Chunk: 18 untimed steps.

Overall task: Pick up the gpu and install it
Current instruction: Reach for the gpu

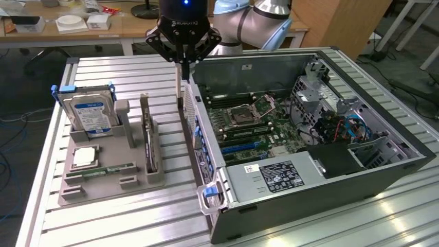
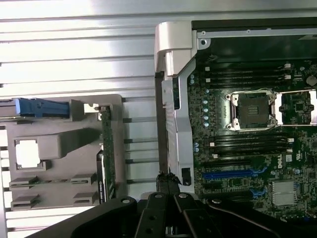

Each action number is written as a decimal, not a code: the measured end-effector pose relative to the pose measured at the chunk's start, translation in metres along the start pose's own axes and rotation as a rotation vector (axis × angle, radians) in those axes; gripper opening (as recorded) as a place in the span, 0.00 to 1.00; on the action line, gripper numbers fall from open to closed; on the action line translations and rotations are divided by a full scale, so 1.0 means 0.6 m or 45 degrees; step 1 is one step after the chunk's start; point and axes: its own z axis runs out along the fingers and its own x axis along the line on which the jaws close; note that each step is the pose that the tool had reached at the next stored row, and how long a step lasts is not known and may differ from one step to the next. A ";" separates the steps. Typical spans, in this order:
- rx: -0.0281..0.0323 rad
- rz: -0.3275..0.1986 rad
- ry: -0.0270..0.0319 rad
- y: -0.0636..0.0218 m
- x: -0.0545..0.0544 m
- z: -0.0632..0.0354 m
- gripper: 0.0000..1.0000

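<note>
The gpu [image 1: 148,136] is a thin dark card with a silver bracket at its far end. It stands on edge in a slot of the grey holder tray [image 1: 110,180], and from the wrist its edge [image 2: 107,148] looks greenish. My gripper [image 1: 180,95] hangs over the edge of the open computer case [image 1: 329,172], at the wall that faces that tray. It is away from the gpu and not touching it. Its long thin fingers are shut together, with nothing visible between them. In the wrist view the gripper [image 2: 166,179] lines up with the case's near wall.
The tray also holds a silver hard drive with a blue label [image 1: 89,110], a processor chip [image 1: 84,156] and a green RAM stick [image 1: 103,170]. Inside the case the motherboard [image 1: 247,121] lies exposed with blue slots [image 2: 228,173]. Desks stand behind the table.
</note>
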 end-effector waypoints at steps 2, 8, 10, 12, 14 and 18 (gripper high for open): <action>0.0000 0.000 0.0000 0.000 0.006 0.000 0.10; 0.0000 0.000 0.0001 -0.002 0.025 -0.001 0.10; 0.0000 0.000 0.0000 -0.002 0.031 -0.001 0.10; 0.0000 0.000 0.0000 -0.003 0.037 -0.001 0.10; 0.0000 0.000 0.0000 -0.003 0.043 -0.001 0.10; 0.0001 0.000 0.0000 -0.004 0.056 -0.001 0.10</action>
